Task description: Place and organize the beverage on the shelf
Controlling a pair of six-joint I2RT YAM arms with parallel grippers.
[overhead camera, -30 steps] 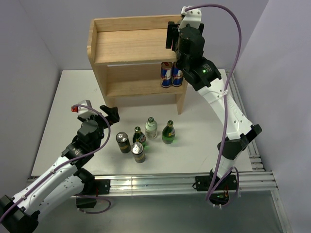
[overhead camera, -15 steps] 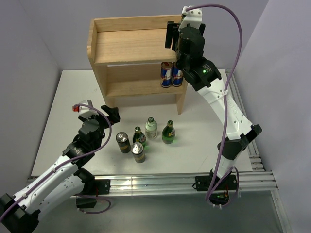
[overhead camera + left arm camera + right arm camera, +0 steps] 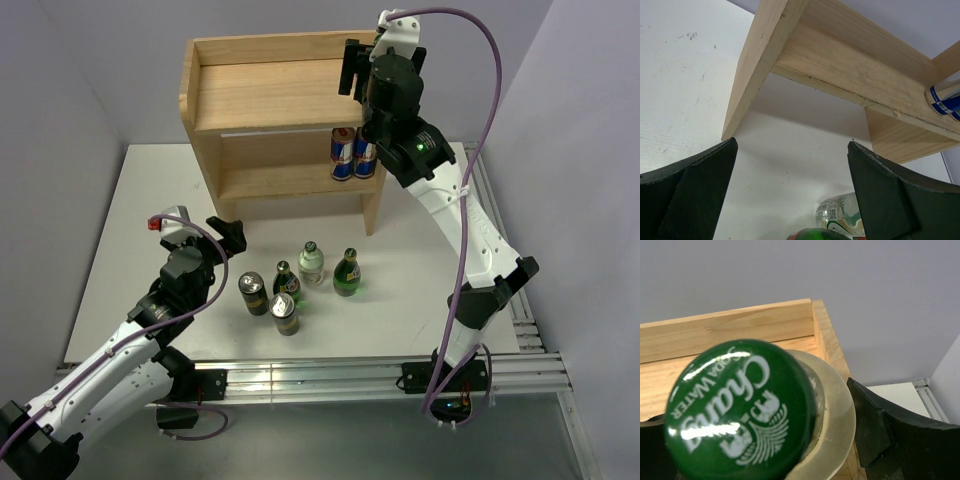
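Observation:
The light-wood shelf (image 3: 270,95) stands at the back of the table. My right gripper (image 3: 352,72) is over the right end of its top board, shut on a clear glass soda water bottle with a green cap (image 3: 740,410). The bottle stands upright close to the board's back right corner rim (image 3: 825,335). In the top view the gripper hides the bottle. Two blue-and-red cans (image 3: 353,153) stand on the lower tier at the right. My left gripper (image 3: 198,228) is open and empty low over the table, facing the shelf (image 3: 840,60).
In front of the shelf on the white table stand a clear bottle (image 3: 311,263), two green bottles (image 3: 347,272) (image 3: 287,282) and two cans (image 3: 253,293) (image 3: 285,315). The left wrist view shows the clear bottle (image 3: 840,212) and a blue can (image 3: 945,95).
My right wrist has shifted very slightly at the shelf's top right corner. The left arm and the drinks on the table have not visibly moved.

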